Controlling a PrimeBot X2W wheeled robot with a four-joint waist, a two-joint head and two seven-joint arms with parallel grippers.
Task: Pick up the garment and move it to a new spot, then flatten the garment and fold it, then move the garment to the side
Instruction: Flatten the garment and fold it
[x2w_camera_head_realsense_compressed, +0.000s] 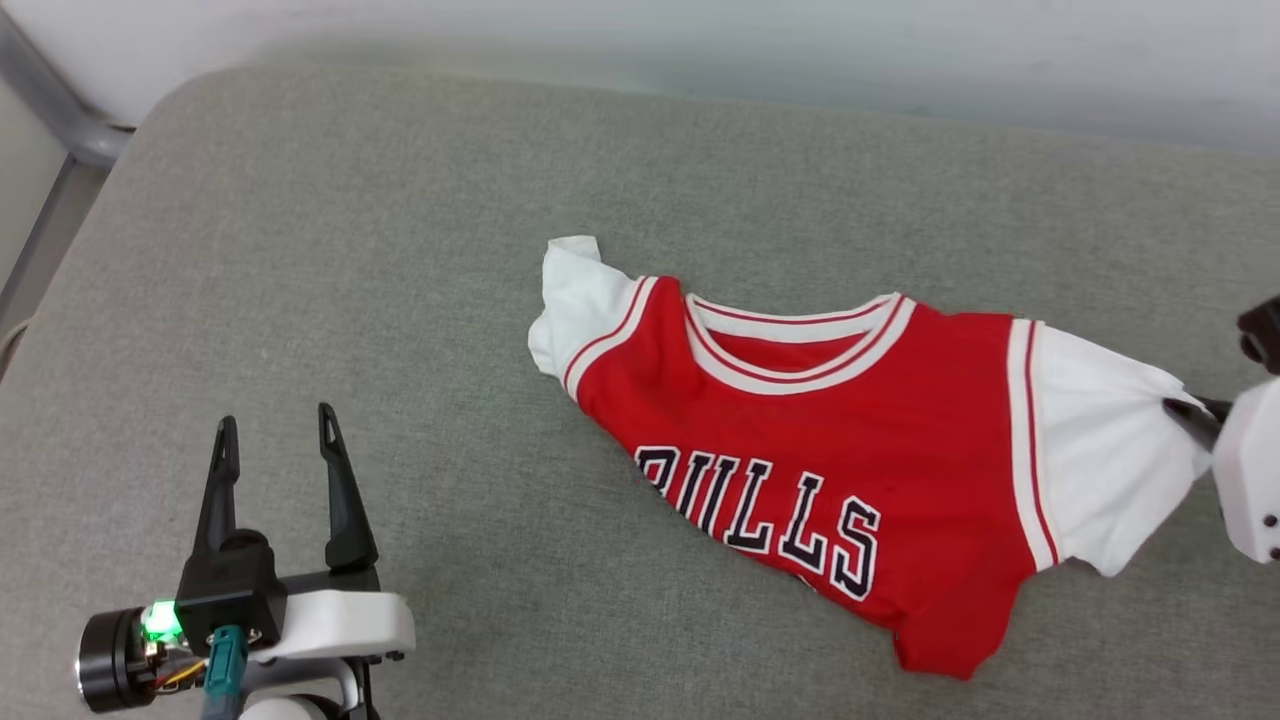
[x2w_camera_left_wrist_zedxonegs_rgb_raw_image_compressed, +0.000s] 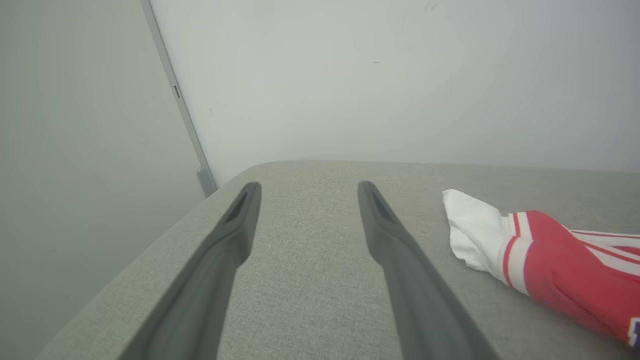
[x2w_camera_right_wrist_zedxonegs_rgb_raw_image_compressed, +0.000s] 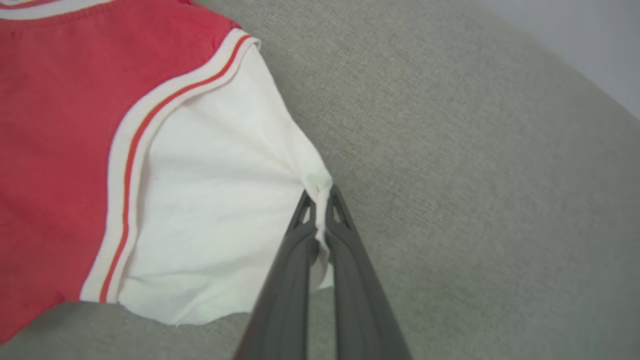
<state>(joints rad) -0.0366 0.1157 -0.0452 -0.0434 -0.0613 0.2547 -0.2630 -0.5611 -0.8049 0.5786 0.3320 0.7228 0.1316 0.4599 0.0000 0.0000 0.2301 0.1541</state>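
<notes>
Two tools in play. Closest to us, at the lower left of the head view, the left tool (x2w_camera_head_realsense_compressed: 277, 415) hovers over the bare grey cushion (x2w_camera_head_realsense_compressed: 300, 250). Its dark fingers are spread wide with nothing between them, and it sits well apart from the cloth.

Moving up to the centre and right of the frame, there's the garment (x2w_camera_head_realsense_compressed: 830, 440). It's red and lies front-up on the cushion, slanting down toward the lower right, with the striped collar (x2w_camera_head_realsense_compressed: 800, 350) toward the top. Black, white-outlined letters (x2w_camera_head_realsense_compressed: 760, 505) run across the chest. The lower hem looks bunched and tucked under itself.

Over at the right edge, the right tool (x2w_camera_head_realsense_compressed: 1185, 412) comes in from the side. Its wrist view makes it plain: the two fingers are clamped together on the outer edge of the white sleeve (x2w_camera_head_realsense_compressed: 1100, 460). A pinch of fabric is squeezed between them, and the cloth fans out in creases from that point.

The other sleeve (x2w_camera_head_realsense_compressed: 575, 300) lies crumpled at the garment's upper left, just past the red-and-white trim.

Farthest back, the cushion's rounded edge meets a pale wall (x2w_camera_head_realsense_compressed: 700, 40). A grey metal strip (x2w_camera_head_realsense_compressed: 60, 110) runs down the upper left corner.
</notes>
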